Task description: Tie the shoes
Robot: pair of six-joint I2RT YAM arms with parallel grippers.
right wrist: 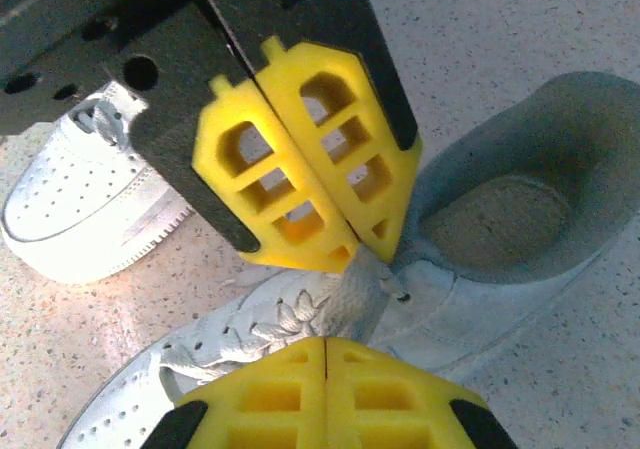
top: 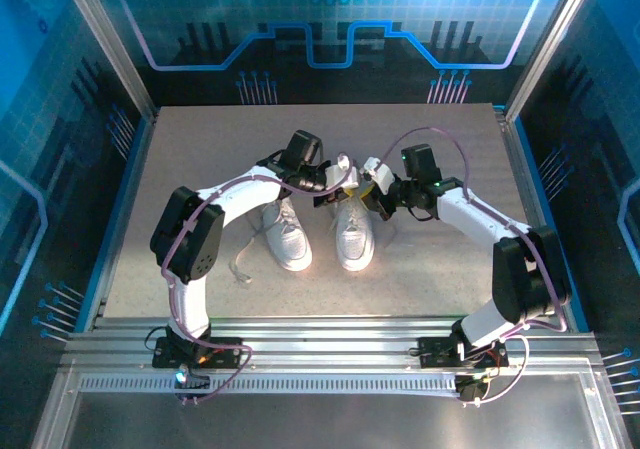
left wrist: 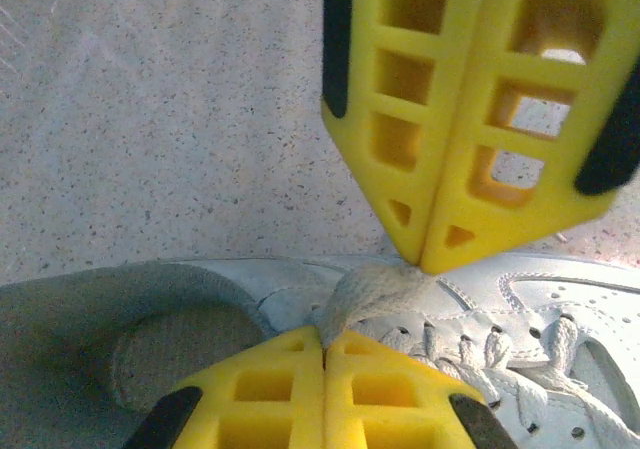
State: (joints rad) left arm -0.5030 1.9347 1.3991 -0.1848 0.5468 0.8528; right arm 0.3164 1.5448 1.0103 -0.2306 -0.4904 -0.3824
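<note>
Pinching the shoe's tongue (left wrist: 378, 291) from opposite sides, my left claw (left wrist: 325, 337) and right claw (right wrist: 327, 344) meet tip to tip over the right shoe (top: 355, 237). Each has its yellow fingers pressed together on the tongue. From above I see both shoes side by side mid-table (top: 200, 159), toes toward the arm bases. My right wrist camera catches the left shoe (right wrist: 80, 199) toe; my left wrist camera gives the right shoe's grey heel opening (left wrist: 150, 349).

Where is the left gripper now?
Top view: the left gripper is just above the right-hand shoe, tip to tip with the right gripper, both pinching its tongue.
</note>
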